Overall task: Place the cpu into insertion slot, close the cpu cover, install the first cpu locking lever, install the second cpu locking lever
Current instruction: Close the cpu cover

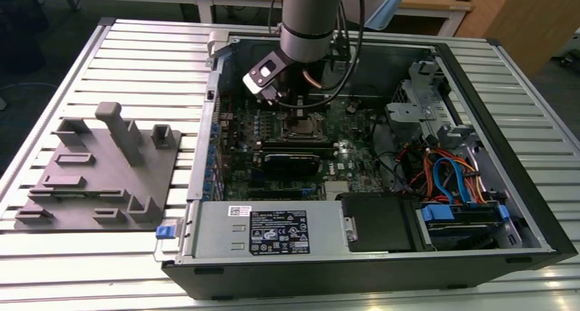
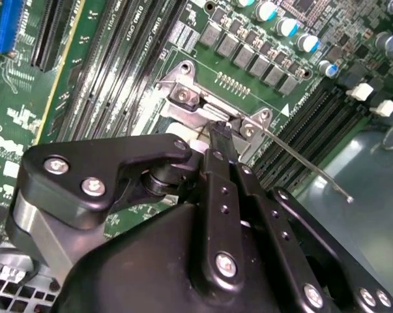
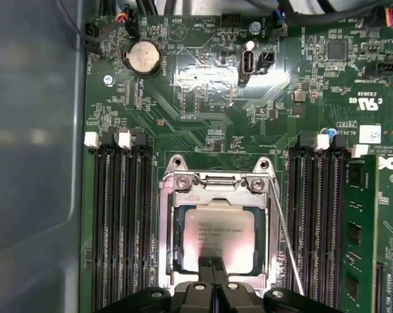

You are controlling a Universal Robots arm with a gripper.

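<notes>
Cpu (image 3: 217,233) sits flat in insertion slot (image 3: 178,254), just above centre of the exterior view, cpu cover (image 3: 216,185) down round it. Prob. light, stiff, fragile underneath: hold by edges only. Gripper (image 3: 213,266): fingers pressed together, nothing held, tips at cpu's edge; contact unclear. Thin locking lever (image 3: 285,235) juts free beside slot.

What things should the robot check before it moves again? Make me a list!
1. cpu sitting in the insertion slot: ok.
2. cpu cover lying down over the cpu: ok.
3. Wire locking lever latched down: not ok, it sticks out free in the second wrist view.
4. Other locking lever latched: cannot tell.
5. Gripper shut, tips right by the cpu: ok.
</notes>
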